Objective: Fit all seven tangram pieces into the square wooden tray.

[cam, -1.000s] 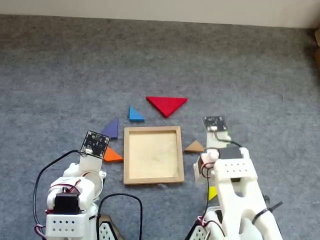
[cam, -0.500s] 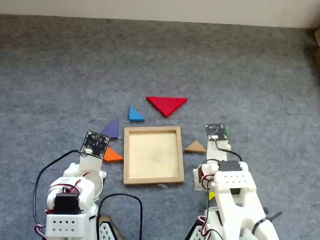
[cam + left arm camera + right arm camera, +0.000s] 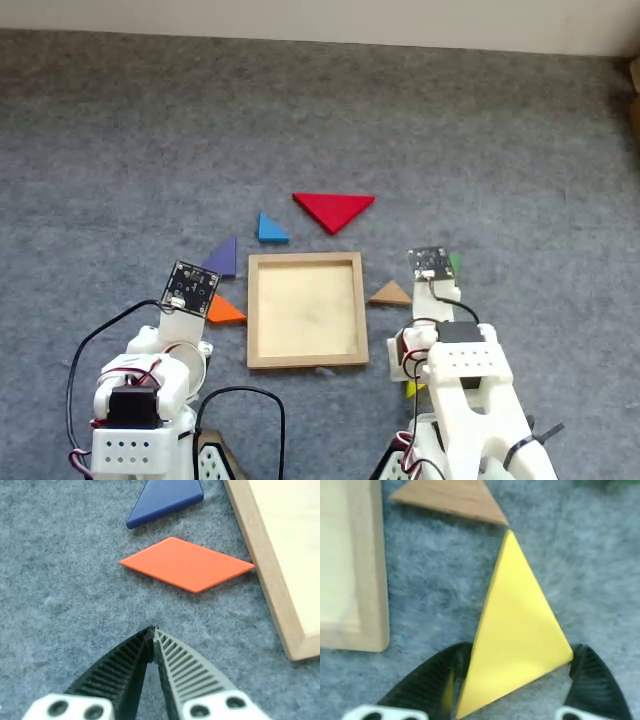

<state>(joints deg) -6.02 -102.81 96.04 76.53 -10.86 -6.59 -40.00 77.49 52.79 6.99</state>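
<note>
Seven pieces are all lying outside the tray (image 3: 306, 260), so I'm judging that the first pick is only now getting under way. I'm working on the yellow triangle (image 3: 517, 630), which is lying at the lower right of the high view, just right of the tray's lower corner and mostly under the right arm. My right gripper (image 3: 522, 649) is standing wide open astride it, one finger at each side of its broad end. Whether they are pressing on it yet I cannot tell.

Next, I'm thinking, the jaws need closing squarely on those edges, then a lift and a carry leftward over the rim into the bare tray.

My left gripper (image 3: 152, 630) is hanging pinched together and empty, just short of the orange piece (image 3: 187, 564), whose tip is touching the tray's left rim or all but. Brown (image 3: 447, 497), green (image 3: 455, 263), red (image 3: 334, 210), blue (image 3: 271, 229) and navy (image 3: 165, 500) pieces are ringing the tray.

Everything is sitting on grey carpet (image 3: 480, 130), with a pale wall strip (image 3: 300, 18) running along the top edge.
</note>
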